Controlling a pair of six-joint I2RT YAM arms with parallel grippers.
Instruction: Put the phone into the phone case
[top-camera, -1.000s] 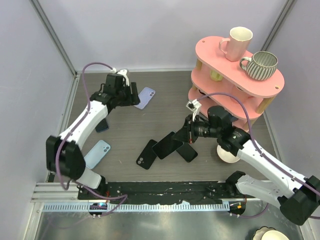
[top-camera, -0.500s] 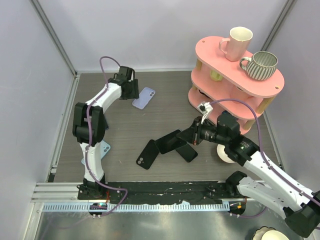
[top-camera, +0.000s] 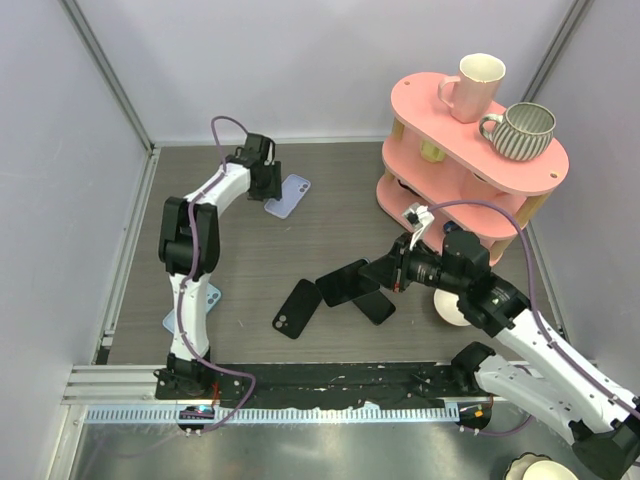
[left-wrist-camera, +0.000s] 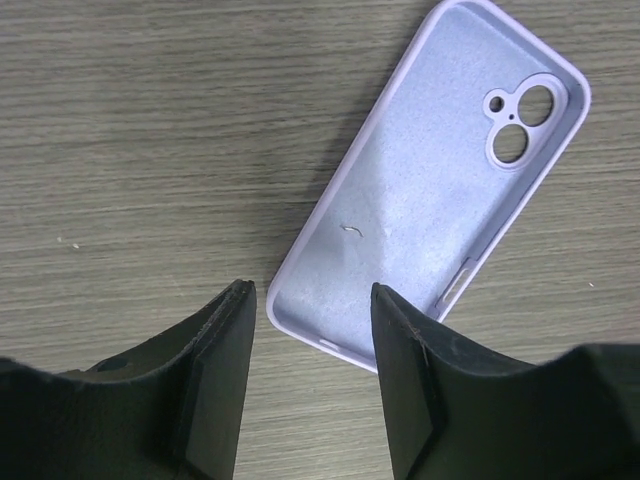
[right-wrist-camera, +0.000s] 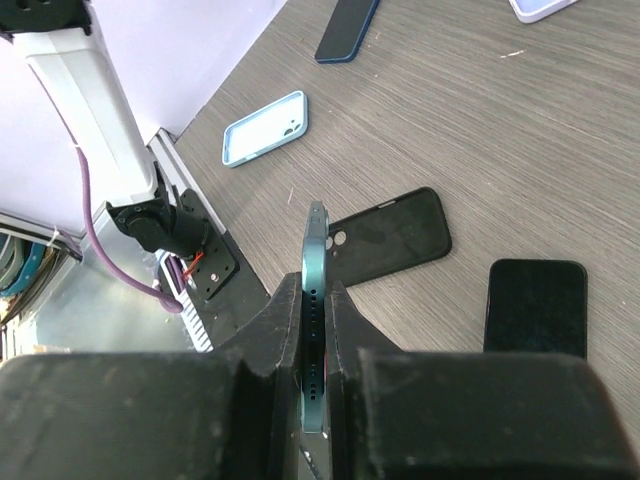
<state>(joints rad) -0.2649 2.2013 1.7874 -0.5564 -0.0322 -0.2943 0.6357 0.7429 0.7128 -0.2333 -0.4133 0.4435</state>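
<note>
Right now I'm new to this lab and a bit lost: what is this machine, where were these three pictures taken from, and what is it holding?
These are two robot arms bolted at the edge of a table. One picture looks down from above. The other two come from a camera on each wrist. The left arm holds its open jaws over an empty lilac case. The right arm has its jaws shut on a phone, seen edge-on. Also on the table are a black phone, a light blue case and a pink shelf.

left fingers (top-camera: 268, 184) at lilac case (top-camera: 291, 196) edge; right fingers (top-camera: 386, 273) grip dark phone (top-camera: 345, 284) (tilted)
</note>
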